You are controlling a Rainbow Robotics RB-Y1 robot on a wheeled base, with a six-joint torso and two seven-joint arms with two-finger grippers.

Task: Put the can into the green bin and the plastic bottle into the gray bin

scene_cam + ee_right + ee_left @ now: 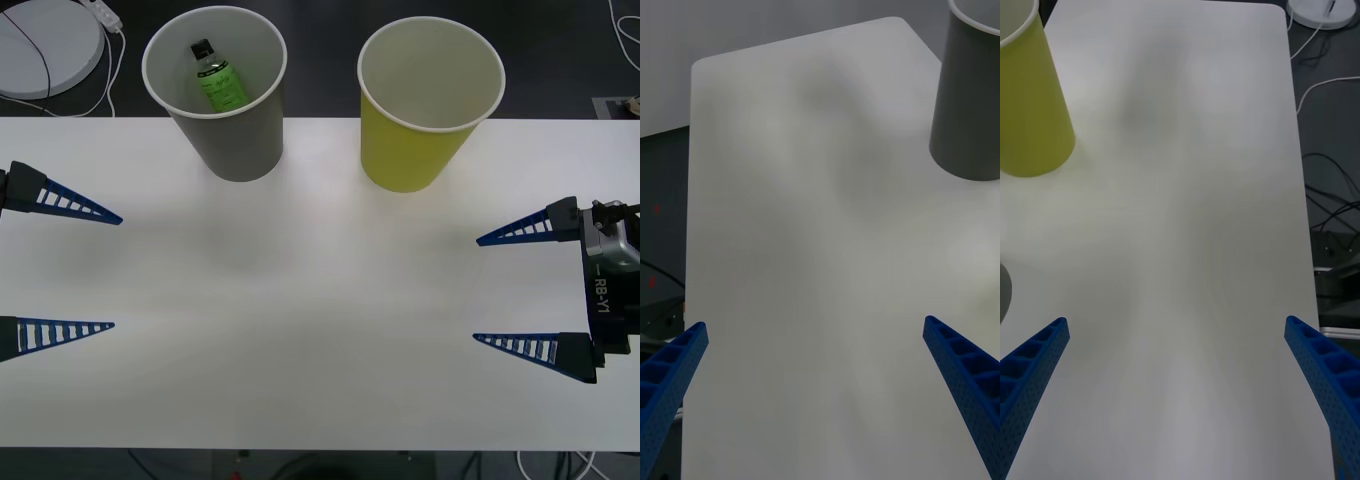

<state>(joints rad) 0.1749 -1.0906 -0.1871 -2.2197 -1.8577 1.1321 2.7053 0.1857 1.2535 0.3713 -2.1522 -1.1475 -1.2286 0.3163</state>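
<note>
The gray bin (230, 120) stands upright at the back left of the white table (300, 300), and the plastic bottle (218, 78), green with a black cap, lies inside it. To its right stands the green bin (420, 130), whose visible inside looks bare. The can is out of view. My left gripper (115, 270) hovers open at the table's left edge, nothing between its blue fingers. At the right edge my right gripper (478, 290) is open too and holds nothing. The right wrist view shows the gray bin (970, 112); the left wrist view shows the green bin (1030, 112).
A round white disc (45, 45) with cables lies on the dark floor beyond the table's back left corner. More cables (1330, 195) run on the floor along the table's near side.
</note>
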